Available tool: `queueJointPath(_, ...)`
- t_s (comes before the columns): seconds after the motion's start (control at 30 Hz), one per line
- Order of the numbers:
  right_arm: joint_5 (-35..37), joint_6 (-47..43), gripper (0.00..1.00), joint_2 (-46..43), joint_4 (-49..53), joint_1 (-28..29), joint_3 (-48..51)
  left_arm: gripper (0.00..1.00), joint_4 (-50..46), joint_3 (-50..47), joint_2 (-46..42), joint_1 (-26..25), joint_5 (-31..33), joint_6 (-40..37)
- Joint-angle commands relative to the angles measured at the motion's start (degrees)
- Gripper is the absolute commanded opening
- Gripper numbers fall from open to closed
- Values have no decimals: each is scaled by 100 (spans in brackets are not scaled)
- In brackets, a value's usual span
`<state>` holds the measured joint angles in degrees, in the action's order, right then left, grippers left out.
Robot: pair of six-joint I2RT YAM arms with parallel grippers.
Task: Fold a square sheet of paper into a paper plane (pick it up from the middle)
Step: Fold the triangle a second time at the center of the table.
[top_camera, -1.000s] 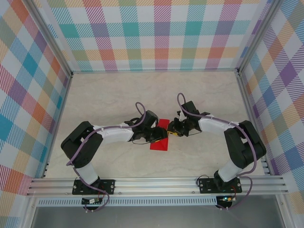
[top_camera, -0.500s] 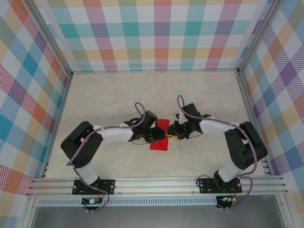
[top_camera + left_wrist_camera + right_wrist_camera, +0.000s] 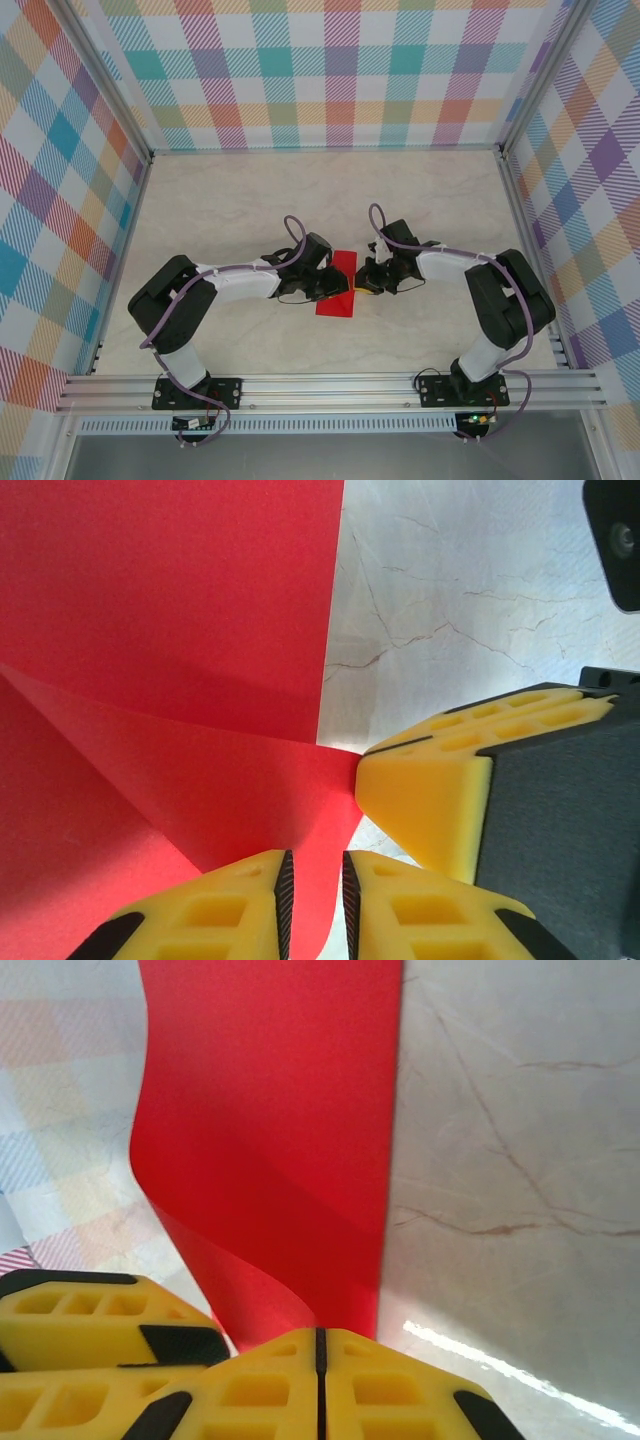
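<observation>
The square sheet of paper [image 3: 336, 306] is bright red and lies mid-table between both grippers, creased, with its right edge curled upward. In the left wrist view the paper [image 3: 170, 610] shows a diagonal fold. My left gripper [image 3: 340, 288] [image 3: 313, 865] stands over the sheet, its jaws a narrow gap apart with the raised paper edge between them, not visibly pinched. My right gripper [image 3: 361, 287] [image 3: 321, 1335] is shut, its pads pressed together on the lifted right edge of the paper [image 3: 280, 1110]. One right finger [image 3: 425, 790] sits right beside the left jaws.
The pale marbled table [image 3: 300, 200] is boxed in by checked walls [image 3: 330, 80] at the back and sides. An aluminium rail [image 3: 320, 385] carries both arm bases at the near edge. The left finger [image 3: 80, 1305] crowds the right wrist view.
The right jaws have closed on the paper's right edge, and that gripper has shifted slightly toward the near edge. The left jaws have narrowed around the raised paper. The sheet stays in place.
</observation>
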<state>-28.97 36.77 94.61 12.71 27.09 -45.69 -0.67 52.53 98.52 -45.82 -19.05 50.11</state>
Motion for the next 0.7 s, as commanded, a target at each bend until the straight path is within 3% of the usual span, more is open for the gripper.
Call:
queueJointPath(0.0, 137, -230, 7, 131, 25, -5, -131, 22, 191, 1, 73, 99, -98, 17)
queueJointPath(0.67, 173, -370, 7, 560, -27, -5, -414, 21, 115, 201, 369, 124, -231, -27)
